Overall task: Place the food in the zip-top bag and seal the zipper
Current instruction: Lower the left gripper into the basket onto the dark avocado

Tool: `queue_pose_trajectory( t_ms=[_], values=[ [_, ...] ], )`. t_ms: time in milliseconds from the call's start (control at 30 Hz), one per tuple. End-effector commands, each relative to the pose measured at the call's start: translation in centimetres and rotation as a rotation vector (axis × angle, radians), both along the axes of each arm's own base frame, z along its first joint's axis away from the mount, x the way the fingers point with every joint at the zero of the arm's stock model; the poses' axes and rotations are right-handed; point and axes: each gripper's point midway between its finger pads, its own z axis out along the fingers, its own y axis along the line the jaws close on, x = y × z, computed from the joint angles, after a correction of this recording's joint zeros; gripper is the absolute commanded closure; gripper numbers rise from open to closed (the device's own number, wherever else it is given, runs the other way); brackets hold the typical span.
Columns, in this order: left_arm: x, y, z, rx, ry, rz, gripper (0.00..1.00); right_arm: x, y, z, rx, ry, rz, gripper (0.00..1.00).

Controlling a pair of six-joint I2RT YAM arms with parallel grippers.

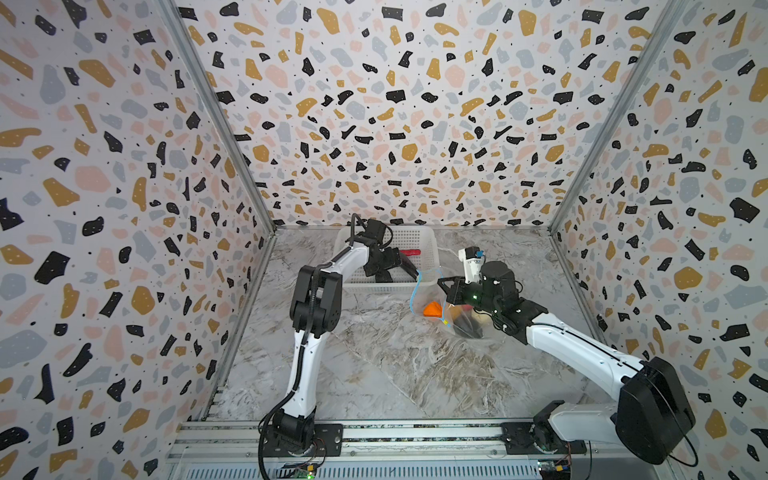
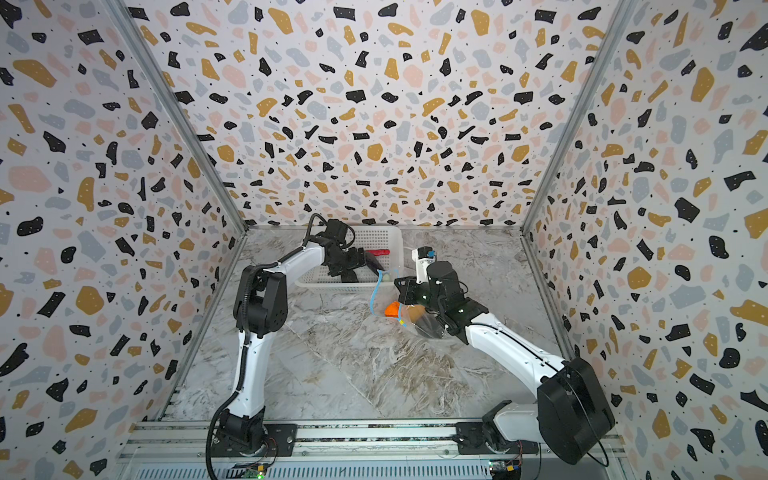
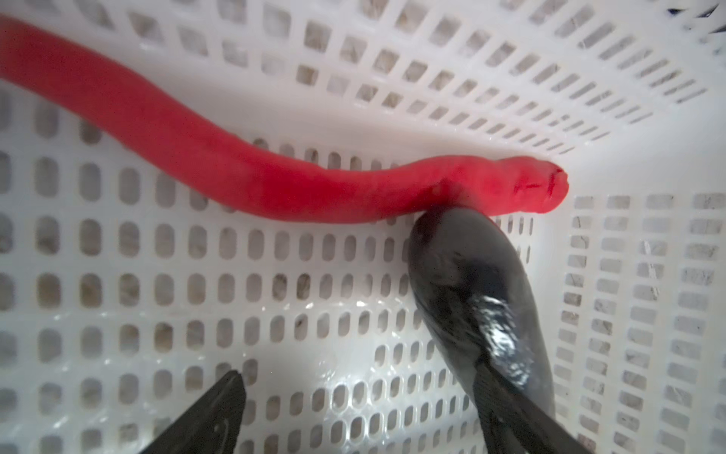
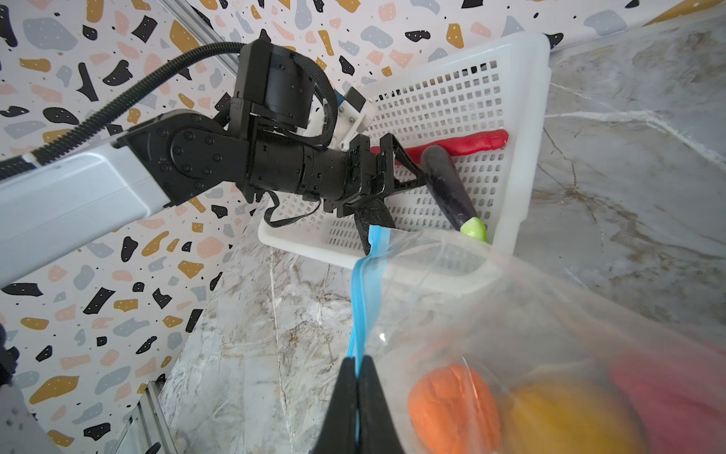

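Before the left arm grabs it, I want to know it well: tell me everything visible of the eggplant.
The eggplant is a dark, glossy, smooth-skinned toy, long and rounded, with a light green cap at one end. It lies flat on the floor of the white basket, close to a side wall. Its rounded tip touches the red chili. The open left gripper is low beside it, and one finger lies across it, seemingly touching.

In the white perforated plastic basket (image 3: 432, 98), the long red chili (image 3: 235, 177) hugs one wall and the dark glossy eggplant (image 3: 463, 275) butts against it. Rest of the floor's open except for another dark item.
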Motion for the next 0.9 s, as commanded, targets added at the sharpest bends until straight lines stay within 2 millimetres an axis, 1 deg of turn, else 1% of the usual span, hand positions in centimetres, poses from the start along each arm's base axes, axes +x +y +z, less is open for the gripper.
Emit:
queue_pose_trajectory(
  t_ms=[0,100,167,200,267,367,433,533,600,667,867],
  values=[
    [-0.1,0.6,-0.9,0.056,0.012,0.008,0.07,0.2,-0.1,1.7,0.022,-0.032,-0.006,1.00],
    [-0.1,1.2,-1.3,0.097,0.005,0.012,0.08,0.2,-0.1,1.7,0.024,-0.028,-0.005,1.00],
    [0.0,1.8,-1.3,0.128,-0.003,0.019,0.11,0.3,0.0,1.5,0.023,-0.023,-0.004,1.00],
    [0.1,1.9,-1.4,0.134,-0.005,0.020,0.14,0.2,0.0,1.5,0.023,-0.024,-0.002,1.00],
    [-0.1,2.1,-1.2,0.146,-0.001,0.014,0.27,0.3,0.0,1.5,0.019,-0.022,-0.002,1.00],
    [-0.4,2.8,-0.8,0.184,-0.006,0.012,0.39,0.4,-0.1,1.6,0.017,-0.029,-0.006,1.00],
    [-0.4,3.3,-0.5,0.210,-0.015,0.015,0.44,0.4,-0.1,1.7,0.018,-0.028,-0.007,1.00],
    [-0.3,3.7,0.1,0.220,-0.020,0.016,0.50,0.3,0.0,1.5,0.018,-0.025,-0.003,1.00],
    [-0.2,3.6,0.7,0.214,-0.029,0.011,0.52,0.3,0.0,1.6,0.019,-0.027,-0.004,1.00],
    [-0.1,3.3,1.9,0.195,-0.049,0.006,0.55,0.3,-0.2,1.8,0.018,-0.032,-0.009,1.00],
    [0.2,2.1,6.2,0.107,-0.140,-0.017,0.58,0.2,-0.3,2.1,0.014,-0.035,-0.013,1.00]
  ],
)
